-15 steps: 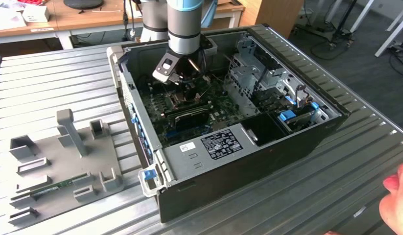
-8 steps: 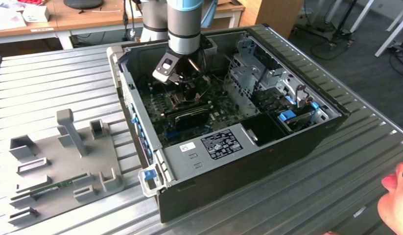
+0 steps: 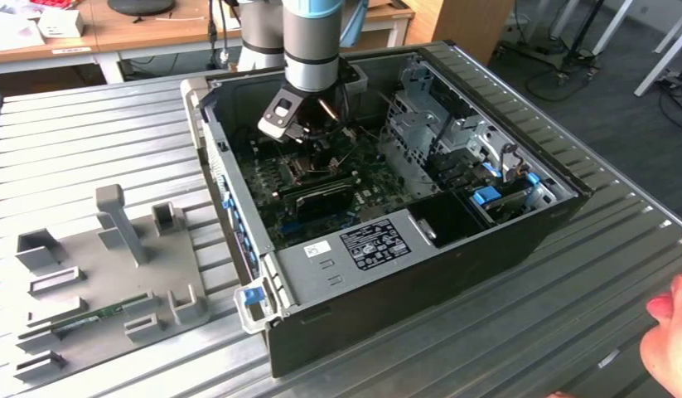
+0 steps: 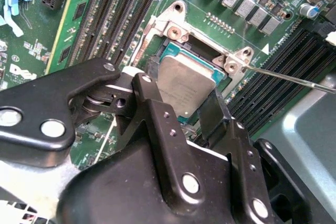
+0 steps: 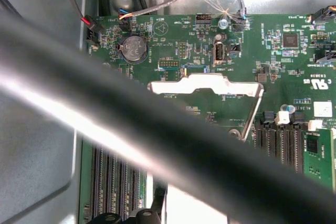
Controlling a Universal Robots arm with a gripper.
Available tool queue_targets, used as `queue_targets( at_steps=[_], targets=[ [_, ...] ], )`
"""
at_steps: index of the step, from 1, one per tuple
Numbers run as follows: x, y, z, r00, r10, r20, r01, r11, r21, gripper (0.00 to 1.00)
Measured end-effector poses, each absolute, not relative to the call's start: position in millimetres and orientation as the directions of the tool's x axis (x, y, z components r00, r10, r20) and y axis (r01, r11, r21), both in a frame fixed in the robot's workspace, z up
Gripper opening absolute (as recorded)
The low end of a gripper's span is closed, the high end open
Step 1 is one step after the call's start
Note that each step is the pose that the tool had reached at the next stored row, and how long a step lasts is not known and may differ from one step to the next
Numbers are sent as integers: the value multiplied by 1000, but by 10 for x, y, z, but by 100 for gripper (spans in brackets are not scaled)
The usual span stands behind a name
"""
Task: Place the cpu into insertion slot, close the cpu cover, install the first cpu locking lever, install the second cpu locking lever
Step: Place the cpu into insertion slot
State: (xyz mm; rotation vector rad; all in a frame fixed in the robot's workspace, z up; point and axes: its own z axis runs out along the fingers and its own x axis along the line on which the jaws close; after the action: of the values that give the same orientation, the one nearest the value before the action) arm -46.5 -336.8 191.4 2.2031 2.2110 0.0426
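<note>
A ribbed grey metal table (image 3: 98,116) carries an open black computer tower case (image 3: 539,224) lying on its side, and the single arm reaches down into it. Inside lies the green motherboard (image 4: 31,51). The black two-fingered gripper (image 4: 181,100) hangs straight over the insertion slot (image 4: 170,31), a small square dark socket with a silver rim. In the first wrist view the cpu cover (image 5: 205,83), a thin silver hinged frame, stands raised. The cpu (image 4: 186,77), a small flat grey-brown square chip, lies directly between the jaws, metal top upward, its edges roughly square with the rim. The jaws look clamped on two opposite edges of it. Whether it is fully seated cannot be told. A thin wire locking lever (image 4: 283,77) sticks out beside the socket
</note>
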Motion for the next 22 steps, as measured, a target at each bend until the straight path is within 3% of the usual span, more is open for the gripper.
queue_targets(
  at_steps=[22],
  targets=[
    [-459, -3367, 1965, -4, 1000, 3, 999, 4, 33, 55]
  ],
)
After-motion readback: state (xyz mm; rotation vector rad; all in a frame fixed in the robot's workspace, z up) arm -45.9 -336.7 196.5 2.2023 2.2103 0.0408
